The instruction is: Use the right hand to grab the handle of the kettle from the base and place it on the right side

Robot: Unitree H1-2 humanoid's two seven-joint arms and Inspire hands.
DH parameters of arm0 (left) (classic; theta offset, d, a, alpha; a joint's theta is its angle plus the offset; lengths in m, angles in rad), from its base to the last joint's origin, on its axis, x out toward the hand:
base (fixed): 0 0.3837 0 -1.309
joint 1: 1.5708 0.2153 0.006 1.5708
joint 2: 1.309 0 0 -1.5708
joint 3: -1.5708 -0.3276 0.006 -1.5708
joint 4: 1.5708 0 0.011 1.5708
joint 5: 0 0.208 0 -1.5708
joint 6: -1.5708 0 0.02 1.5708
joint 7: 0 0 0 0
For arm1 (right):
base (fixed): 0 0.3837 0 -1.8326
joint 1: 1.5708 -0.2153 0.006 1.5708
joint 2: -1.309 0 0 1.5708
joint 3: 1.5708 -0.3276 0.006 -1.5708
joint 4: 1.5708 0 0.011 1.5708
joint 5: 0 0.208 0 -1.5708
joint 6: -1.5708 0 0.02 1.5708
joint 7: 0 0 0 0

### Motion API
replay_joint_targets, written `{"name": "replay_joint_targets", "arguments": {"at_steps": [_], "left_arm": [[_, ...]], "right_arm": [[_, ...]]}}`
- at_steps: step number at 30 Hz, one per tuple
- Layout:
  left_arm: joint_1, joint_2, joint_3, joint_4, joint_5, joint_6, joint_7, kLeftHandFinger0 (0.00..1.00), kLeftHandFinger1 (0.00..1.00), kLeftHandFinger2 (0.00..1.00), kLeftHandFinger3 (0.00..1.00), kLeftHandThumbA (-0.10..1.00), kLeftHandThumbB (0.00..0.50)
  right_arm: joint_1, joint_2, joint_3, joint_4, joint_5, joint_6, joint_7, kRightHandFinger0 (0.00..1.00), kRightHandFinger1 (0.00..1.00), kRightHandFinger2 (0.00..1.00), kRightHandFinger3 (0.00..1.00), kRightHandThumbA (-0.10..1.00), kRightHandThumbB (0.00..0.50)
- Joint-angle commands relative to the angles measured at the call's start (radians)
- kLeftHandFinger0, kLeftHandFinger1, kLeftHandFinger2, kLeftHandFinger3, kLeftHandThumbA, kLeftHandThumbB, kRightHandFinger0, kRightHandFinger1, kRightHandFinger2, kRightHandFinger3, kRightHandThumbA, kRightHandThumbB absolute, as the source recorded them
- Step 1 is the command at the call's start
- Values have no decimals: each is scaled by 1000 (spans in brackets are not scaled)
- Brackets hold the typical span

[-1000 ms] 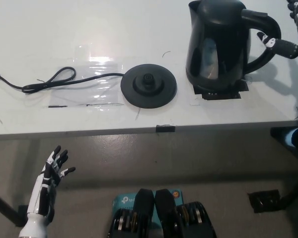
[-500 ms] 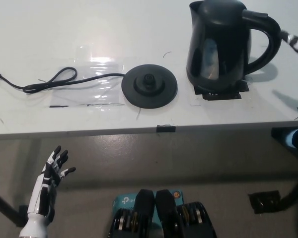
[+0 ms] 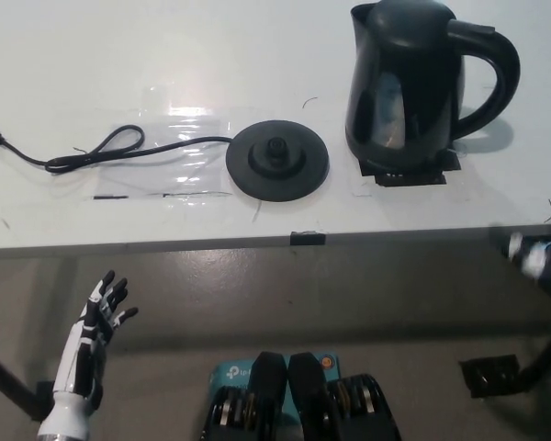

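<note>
White worktop [image 3: 257,55] | kettle [image 3: 413,78] off base [image 3: 277,159], let go | right hand [image 3: 533,257] pulled back below, blurry, grip unclear | left hand [image 3: 96,322] spread, resting low.

The black kettle [image 3: 413,87] stands upright on the white table [image 3: 165,55], off its round base [image 3: 276,161], which lies just beside it at eight o'clock. The base's cord [image 3: 92,152] trails toward nine o'clock. The white left hand [image 3: 94,342] rests below the table's edge, fingers spread.

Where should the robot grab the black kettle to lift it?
Probably by the handle, the open loop on the kettle's right side. Coming from the right lets fingers wrap through the gap. The kettle stands upright on the table, right of the base.
</note>
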Motion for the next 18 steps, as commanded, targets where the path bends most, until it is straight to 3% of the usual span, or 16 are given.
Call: {"name": "replay_joint_targets", "arguments": {"at_steps": [1, 3, 6, 8, 12, 14, 16, 18], "left_arm": [[-43, 38, 12, -39, -12, -4, -20, 923, 1000, 1000, 1000, 1000, 500], [-39, 37, 8, -39, -12, -6, -23, 935, 1000, 1000, 1000, 1000, 500], [-32, 34, 5, -41, -8, -15, -19, 900, 1000, 1000, 1000, 1000, 500], [-29, 33, 2, -39, -4, -18, -18, 889, 1000, 1000, 1000, 1000, 500], [-31, 33, -2, -32, 0, -20, -17, 896, 1000, 1000, 1000, 1000, 500], [-28, 34, -4, -30, 0, -24, -20, 912, 1000, 1000, 1000, 1000, 500], [-18, 31, -8, -33, 0, -18, -22, 989, 1000, 1000, 1000, 1000, 500], [-3, 28, -14, -34, 5, -18, -23, 996, 1000, 1000, 1000, 1000, 500]], "right_arm": [[109, 29, 38, -27, -162, -174, -23, 1000, 1000, 1000, 1000, 1000, 370], [115, 25, 52, 30, -120, -176, -11, 1000, 1000, 1000, 1000, 1000, 357], [96, 41, 93, 180, -90, -176, -19, 1000, 1000, 1000, 1000, 1000, 295], [87, 35, 130, 257, -136, -176, -54, 1000, 1000, 1000, 1000, 1000, 277], [78, 26, 164, 348, -127, -176, -55, 1000, 1000, 1000, 1000, 1000, 340], [91, 15, 174, 341, -122, -176, -47, 1000, 1000, 1000, 1000, 1000, 325], [107, 4, 177, 340, -105, -176, -36, 1000, 1000, 1000, 1000, 1000, 290], [123, 0, 181, 347, -89, -176, -22, 1000, 1000, 1000, 1000, 1000, 290]]}}
